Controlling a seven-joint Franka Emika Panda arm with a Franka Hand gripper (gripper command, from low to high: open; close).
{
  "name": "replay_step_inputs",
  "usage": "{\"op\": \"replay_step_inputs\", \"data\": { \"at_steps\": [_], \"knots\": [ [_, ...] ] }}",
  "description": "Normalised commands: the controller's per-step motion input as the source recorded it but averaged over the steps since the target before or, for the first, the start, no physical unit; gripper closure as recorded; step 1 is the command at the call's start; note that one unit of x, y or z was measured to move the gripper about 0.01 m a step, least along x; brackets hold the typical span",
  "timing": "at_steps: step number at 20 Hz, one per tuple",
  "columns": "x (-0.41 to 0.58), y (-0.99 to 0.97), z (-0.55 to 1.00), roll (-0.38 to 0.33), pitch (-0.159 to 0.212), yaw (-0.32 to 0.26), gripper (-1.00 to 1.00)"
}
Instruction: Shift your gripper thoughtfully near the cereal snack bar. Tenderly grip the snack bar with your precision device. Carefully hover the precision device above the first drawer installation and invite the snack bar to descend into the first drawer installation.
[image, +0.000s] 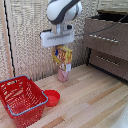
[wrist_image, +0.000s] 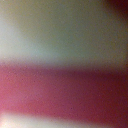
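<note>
Thick white arm (image: 62, 11), white blocky claw (image: 59, 44)

We note a light wooden plank floor (image: 95, 102) and a pale woven-textured back wall (image: 30, 40). A dark brown wooden cabinet (image: 107, 42) stands at the exterior view's right. The wrist view is blurred beyond reading.
</note>
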Motion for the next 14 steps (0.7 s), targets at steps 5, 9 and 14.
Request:
{"op": "replay_step_inputs", "data": {
  "at_steps": [5, 9, 14],
  "knots": [
    [0.297, -0.11, 1.0, -0.059, 0.03, 0.001, 1.0],
    [0.33, -0.16, 1.0, -0.052, 0.029, 0.0, 1.0],
    [0.174, -0.29, 1.0, -0.055, 0.016, 0.0, 1.0]
  ]
}}
